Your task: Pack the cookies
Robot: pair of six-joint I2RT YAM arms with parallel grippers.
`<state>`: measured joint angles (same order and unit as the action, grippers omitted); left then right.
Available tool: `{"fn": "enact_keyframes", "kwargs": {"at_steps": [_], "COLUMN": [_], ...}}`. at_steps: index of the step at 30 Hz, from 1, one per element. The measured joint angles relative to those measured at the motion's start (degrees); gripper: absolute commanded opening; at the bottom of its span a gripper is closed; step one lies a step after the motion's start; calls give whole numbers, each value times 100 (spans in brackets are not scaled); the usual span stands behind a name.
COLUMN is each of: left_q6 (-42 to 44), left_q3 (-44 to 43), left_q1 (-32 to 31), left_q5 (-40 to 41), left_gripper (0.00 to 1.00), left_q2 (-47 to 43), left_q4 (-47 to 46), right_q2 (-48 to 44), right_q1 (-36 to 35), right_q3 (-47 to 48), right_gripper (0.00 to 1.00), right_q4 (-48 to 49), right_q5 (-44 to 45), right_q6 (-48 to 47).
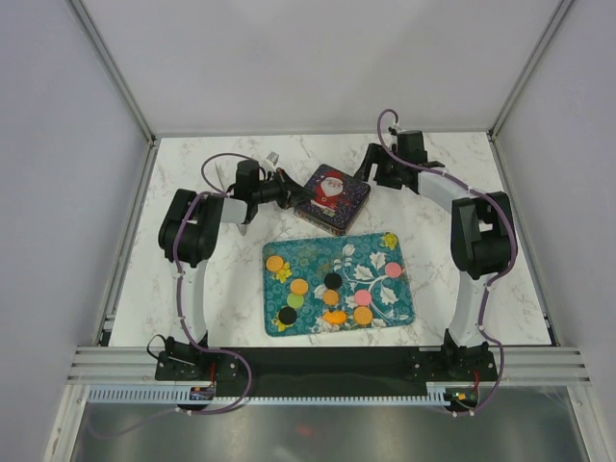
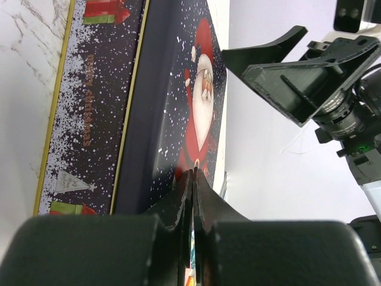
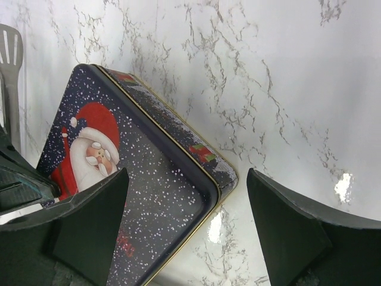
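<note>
While tight on Santa lid, left hand; right hand wide.

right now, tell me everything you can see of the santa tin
The santa tin is a squarish navy box, metal by its look, gold-rimmed, merry christmas on its side. It sits on the marble table behind the teal tray. Its Santa lid looks closed flat on the base, its top touched by the shut left gripper. The open right gripper straddles a corner.
</note>
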<state>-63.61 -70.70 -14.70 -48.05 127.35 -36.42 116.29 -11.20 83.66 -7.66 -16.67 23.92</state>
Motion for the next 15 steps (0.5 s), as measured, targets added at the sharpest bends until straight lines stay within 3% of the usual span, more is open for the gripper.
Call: {"fn": "enact_keyframes", "kwargs": {"at_steps": [10,15], "left_q6": [597,831], "left_q3": [-809,-874], "left_q1": [0,0], "left_q5": [297,490], "left_gripper": [16,18], "left_q2": [-201,-835], "left_q4": [1519,2009], "right_q2": [-417,-885], "right_q1": [142,168], "right_q3": [0,-92], "right_gripper": [89,90], "right_q4": [-4,-17], "right_q5": [42,131], "right_q6": [146,179]}}
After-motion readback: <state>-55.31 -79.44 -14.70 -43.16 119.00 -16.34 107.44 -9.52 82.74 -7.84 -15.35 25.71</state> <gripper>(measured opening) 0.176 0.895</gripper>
